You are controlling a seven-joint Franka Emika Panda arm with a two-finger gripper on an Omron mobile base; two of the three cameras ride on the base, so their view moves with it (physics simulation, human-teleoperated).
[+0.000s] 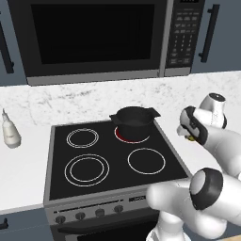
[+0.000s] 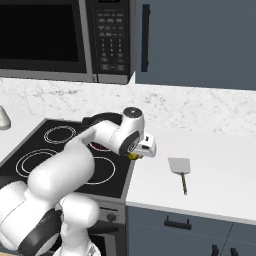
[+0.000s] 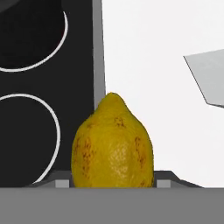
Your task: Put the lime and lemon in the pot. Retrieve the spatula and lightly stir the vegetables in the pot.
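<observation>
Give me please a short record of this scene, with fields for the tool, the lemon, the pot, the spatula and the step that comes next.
tool: at the right edge of the stove, closed on the lemon
lemon: yellow, held between the fingers, above the seam of stove and counter
pot: black, on the rear right burner
spatula: flat on the white counter, right of the stove, untouched
lime: cannot tell whether it is in the pot
next step: probably carry the lemon over the pot and release it
</observation>
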